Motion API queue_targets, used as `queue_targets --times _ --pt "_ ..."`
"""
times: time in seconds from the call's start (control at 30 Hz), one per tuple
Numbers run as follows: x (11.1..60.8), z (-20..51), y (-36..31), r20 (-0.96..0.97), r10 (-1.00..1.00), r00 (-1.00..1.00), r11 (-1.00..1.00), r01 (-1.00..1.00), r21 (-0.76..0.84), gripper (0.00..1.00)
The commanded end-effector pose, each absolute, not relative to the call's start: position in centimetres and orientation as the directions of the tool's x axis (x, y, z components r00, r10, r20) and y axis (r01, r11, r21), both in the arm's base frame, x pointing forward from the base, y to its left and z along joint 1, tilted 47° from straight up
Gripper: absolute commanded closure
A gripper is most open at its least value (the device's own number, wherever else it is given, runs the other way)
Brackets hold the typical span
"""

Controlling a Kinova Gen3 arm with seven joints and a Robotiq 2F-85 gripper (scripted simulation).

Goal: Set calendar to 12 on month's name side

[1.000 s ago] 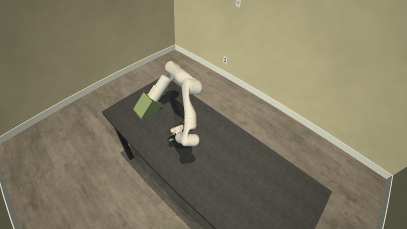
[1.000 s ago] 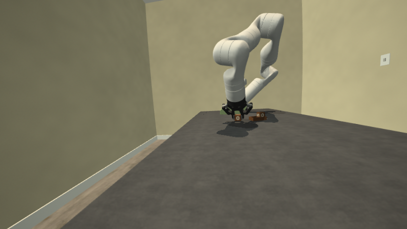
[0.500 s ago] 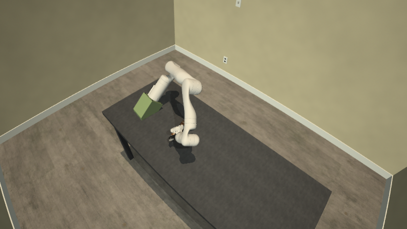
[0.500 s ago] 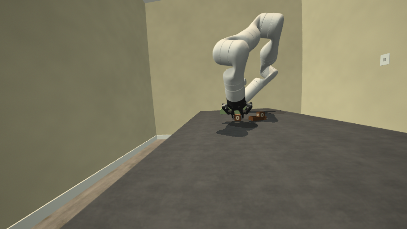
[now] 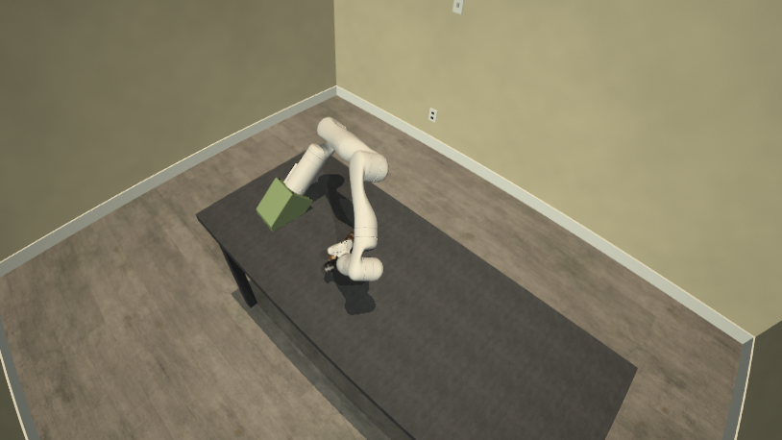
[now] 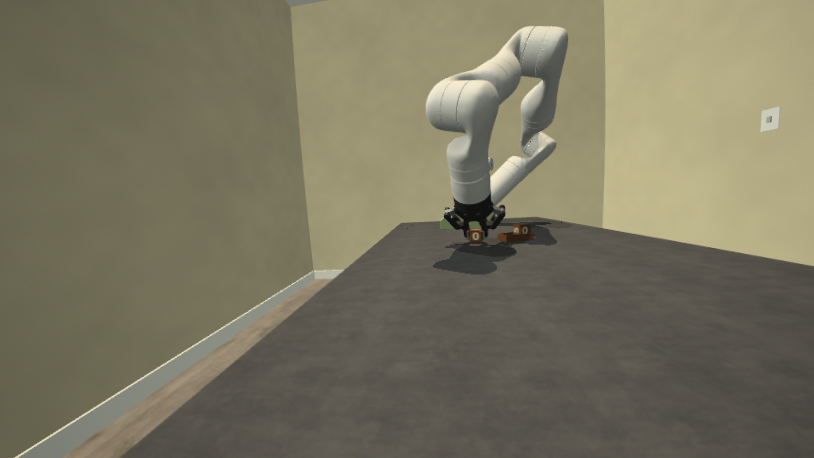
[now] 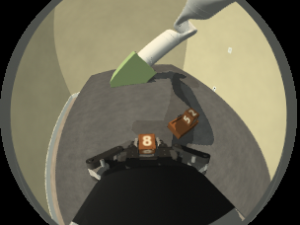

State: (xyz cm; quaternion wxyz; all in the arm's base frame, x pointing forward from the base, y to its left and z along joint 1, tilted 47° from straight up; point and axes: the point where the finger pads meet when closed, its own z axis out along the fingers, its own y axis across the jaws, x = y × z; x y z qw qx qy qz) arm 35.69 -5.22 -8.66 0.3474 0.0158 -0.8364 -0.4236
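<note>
My gripper (image 6: 475, 232) points straight down and is shut on an orange-brown calendar cube (image 6: 475, 235), low over the dark table top. That cube shows a 0 toward the exterior camera and an 8 in the wrist view (image 7: 148, 142). The brown tray (image 6: 515, 235) lies on the table just right of the gripper, with the other cube (image 6: 521, 230) standing in it and showing a 0. In the wrist view the tray with its cube (image 7: 184, 123) is up and to the right of the held cube. In the top view the arm hides most of the gripper (image 5: 329, 264).
A green wedge-shaped block (image 5: 281, 205) sits at the arm's base near the table's far end; it also shows in the wrist view (image 7: 133, 71). The table edge runs along the left in the exterior view.
</note>
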Motion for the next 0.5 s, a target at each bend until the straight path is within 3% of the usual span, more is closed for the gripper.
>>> queue_targets --times 0.0,0.47 --pt "35.72 -8.61 -5.31 0.567 -0.319 -0.759 0.641 0.268 0.719 0.74" --pt "35.75 -8.79 -5.12 0.567 -0.319 -0.759 0.641 0.268 0.719 0.74"
